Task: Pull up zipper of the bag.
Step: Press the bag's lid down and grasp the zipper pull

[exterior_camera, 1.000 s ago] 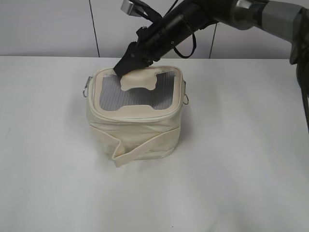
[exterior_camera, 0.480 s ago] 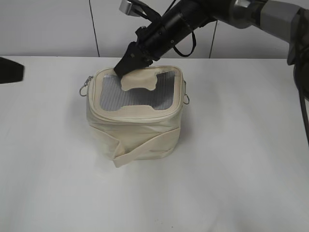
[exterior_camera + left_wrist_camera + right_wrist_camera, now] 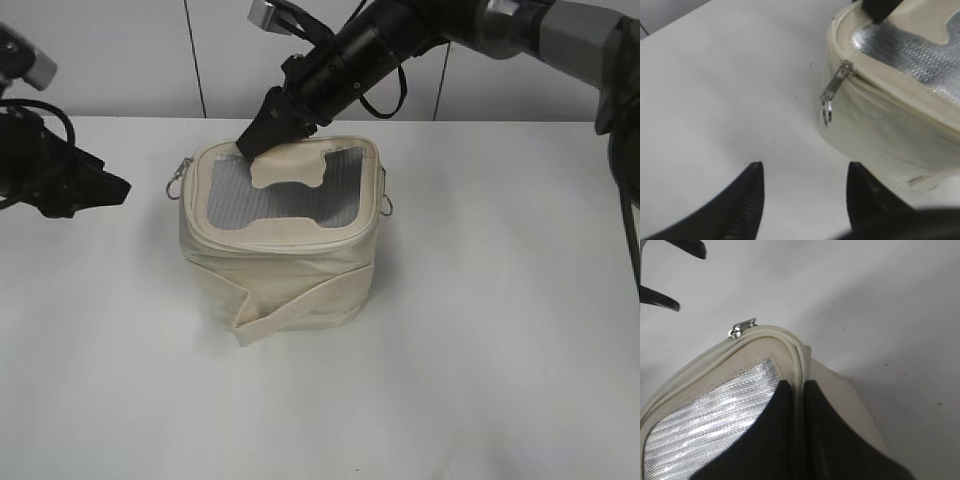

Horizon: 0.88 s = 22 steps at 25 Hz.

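Table point(image 3: 480, 330) is white, and the cream bag point(image 3: 280, 250) stands in the middle of it with its silver top facing up. Right claw point(image 3: 262, 135) is clenched on the bag's back rim, pinching it from both sides. Left claw point(image 3: 802, 175) is spread wide and holds nothing, and the little metal zipper pull point(image 3: 835, 90) hangs on the bag's left corner, just ahead of it, so the left arm is nearer.

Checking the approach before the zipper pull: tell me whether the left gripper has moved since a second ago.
Yes. The left gripper has come into the exterior view from the left edge, moving right toward the bag, which stays put.
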Motion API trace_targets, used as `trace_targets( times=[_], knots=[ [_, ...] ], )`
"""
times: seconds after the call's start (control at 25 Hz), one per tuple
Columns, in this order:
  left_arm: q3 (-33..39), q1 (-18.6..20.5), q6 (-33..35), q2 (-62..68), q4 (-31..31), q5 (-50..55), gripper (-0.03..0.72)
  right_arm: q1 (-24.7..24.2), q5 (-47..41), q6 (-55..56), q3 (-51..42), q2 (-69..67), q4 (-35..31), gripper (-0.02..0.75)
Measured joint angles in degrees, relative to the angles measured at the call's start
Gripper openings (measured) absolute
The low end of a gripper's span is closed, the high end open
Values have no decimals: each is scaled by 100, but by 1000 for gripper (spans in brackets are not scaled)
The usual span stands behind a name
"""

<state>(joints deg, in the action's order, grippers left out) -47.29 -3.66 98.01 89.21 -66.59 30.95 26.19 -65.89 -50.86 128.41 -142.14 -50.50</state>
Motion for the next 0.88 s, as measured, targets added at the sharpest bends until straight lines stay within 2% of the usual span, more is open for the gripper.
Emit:
trace_targets(
  times=[0.16,0.4,0.88],
  knots=[
    [-5,-195,734,357,-530,-59,416,0,0,22,0,0,0,48],
    [-12,-578,1199,673,-1127,-428,416,0,0,60,0,0,0,46],
    [-453,-684,1327,1174,-1520,-586,416,0,0,83,0,0,0,45]
  ],
)
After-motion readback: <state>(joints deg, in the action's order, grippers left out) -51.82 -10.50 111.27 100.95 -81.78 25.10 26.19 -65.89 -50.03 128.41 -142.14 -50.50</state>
